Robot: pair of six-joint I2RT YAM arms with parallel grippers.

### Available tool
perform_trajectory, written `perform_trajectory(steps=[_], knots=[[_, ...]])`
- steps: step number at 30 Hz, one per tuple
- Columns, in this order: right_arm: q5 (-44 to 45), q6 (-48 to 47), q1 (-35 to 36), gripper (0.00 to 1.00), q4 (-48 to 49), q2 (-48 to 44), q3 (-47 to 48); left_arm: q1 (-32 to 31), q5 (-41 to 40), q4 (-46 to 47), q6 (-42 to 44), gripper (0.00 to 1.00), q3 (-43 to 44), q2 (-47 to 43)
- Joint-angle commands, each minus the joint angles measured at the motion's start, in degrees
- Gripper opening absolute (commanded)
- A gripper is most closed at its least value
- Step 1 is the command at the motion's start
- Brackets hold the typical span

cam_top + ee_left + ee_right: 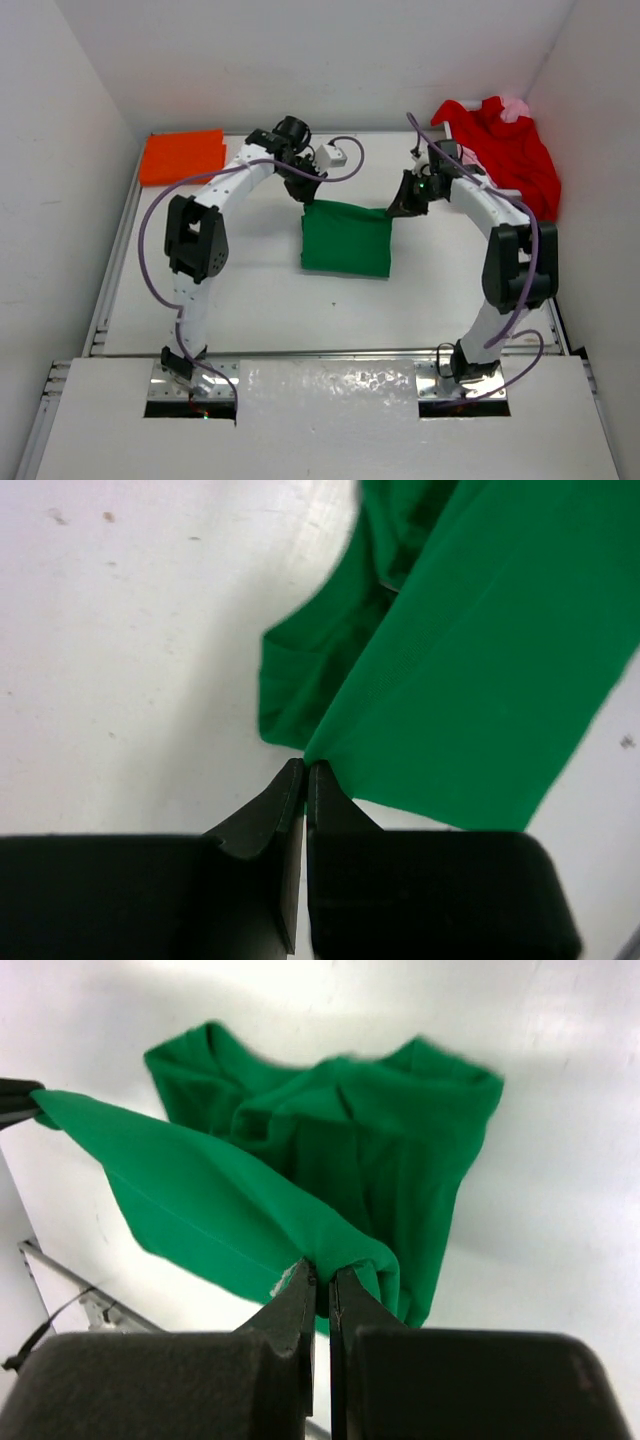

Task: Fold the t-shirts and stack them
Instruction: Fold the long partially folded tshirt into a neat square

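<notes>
Table [260,300] centre: green t-shirt [346,238], far edge raised | left hand [300,190] clenched on its far-left corner | right hand [405,205] clenched on its far-right corner | risk: tip-only pinches may slip; uneven pull would skew the fold over bunched layers.

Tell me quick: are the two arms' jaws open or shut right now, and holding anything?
Left gripper: closed, pinching an edge of the green t-shirt.
Right gripper: closed, pinching the same green t-shirt.

Centre: green t-shirt [346,240]; far left: orange t-shirt [181,155].
</notes>
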Motion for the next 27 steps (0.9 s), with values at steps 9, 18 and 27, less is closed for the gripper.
perform_trajectory(steps=[9,18,27], knots=[[4.42,0.4,-1.45,0.0,0.0,16.35,19.1,2.56,-5.62,7.04,-4.69,0.0,5.5,6.68],[8.55,1.1,-1.8,0.27,-1.23,27.17,28.87,2.82,-14.57,13.19,-8.81,0.29,5.23,10.98],[18.75,-4.34,-1.72,0.24,-2.83,26.58,37.34,7.66,-23.2,19.88,-19.27,0.52,14.45,9.86]])
